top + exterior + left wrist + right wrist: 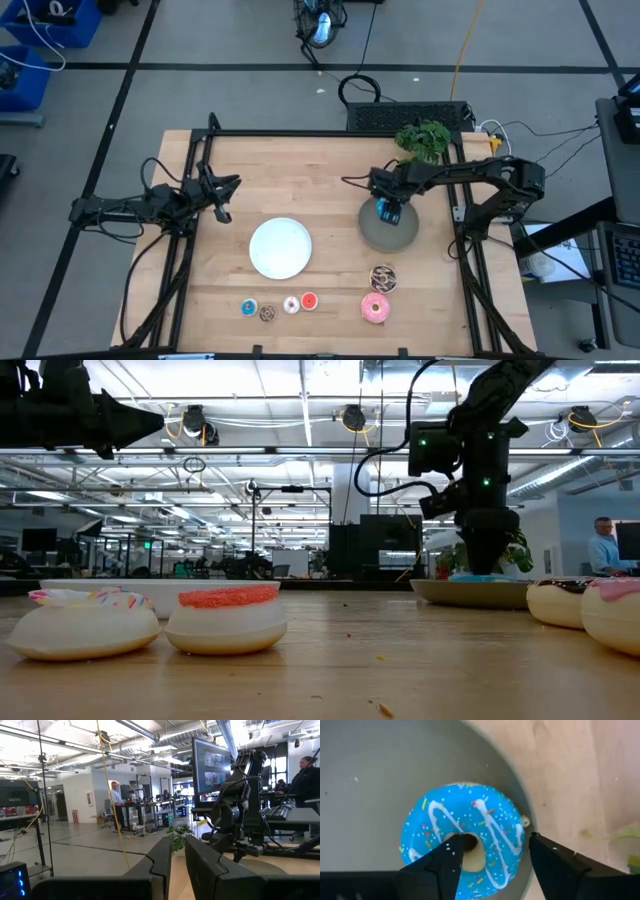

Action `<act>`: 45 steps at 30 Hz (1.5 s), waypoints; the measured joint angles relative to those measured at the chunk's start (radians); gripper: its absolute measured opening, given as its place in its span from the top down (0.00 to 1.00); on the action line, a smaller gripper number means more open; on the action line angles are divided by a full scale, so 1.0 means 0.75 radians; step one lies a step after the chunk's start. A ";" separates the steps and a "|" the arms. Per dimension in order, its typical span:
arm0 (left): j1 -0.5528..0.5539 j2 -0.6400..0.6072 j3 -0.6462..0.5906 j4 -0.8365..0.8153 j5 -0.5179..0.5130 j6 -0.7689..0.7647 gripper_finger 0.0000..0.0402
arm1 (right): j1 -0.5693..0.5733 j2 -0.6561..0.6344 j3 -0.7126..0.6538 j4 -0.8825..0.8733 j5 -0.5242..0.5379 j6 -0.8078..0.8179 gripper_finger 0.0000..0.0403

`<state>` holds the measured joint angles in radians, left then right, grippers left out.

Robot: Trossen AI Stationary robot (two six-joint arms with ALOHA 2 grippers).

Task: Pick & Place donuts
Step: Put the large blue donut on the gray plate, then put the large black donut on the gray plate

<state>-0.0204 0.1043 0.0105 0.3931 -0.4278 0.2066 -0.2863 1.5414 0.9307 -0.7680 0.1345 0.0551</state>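
Observation:
The blue sprinkled donut [465,840] lies flat on the gray plate [402,233], near the plate's far rim. My right gripper [388,211] points straight down over it, open. One finger [451,857] stands over the donut's hole and the other [547,857] just outside its rim. The pink donut [376,307] and the brown-white donut [382,277] rest on the table near its near edge. The tiny blue [249,307], brown [267,314], cream [291,305] and red [309,300] donuts sit in a row. My left gripper [226,198] waits at the table's left, its fingers a narrow gap apart. My right gripper comes at the blue donut from above, its fingers astride one side of the ring [502,837]. A thin strip of gray plate shows between the outer finger and the donut's rim. Whether the inner finger touches the hole's edge, I cannot tell.
A white plate [280,247] lies at the table's middle, with nothing on it. A green plant [424,138] stands at the far edge behind the gray plate. Bare wood lies between the two plates. People show in the room beyond the table.

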 joint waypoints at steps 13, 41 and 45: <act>0.000 0.000 0.000 -0.001 0.000 0.008 0.84 | 0.186 -0.001 0.337 -0.379 0.147 -0.015 0.54; 0.001 0.000 0.000 -0.030 -0.001 0.007 0.84 | 0.876 -0.001 0.652 -0.694 -0.008 0.509 0.99; 0.000 0.001 0.000 -0.030 -0.001 0.007 0.84 | 0.926 -0.001 0.702 -0.627 -0.008 0.558 1.00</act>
<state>-0.0201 0.1047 0.0105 0.3706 -0.4282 0.2115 0.4079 1.5410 1.4575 -1.2386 0.1283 0.4737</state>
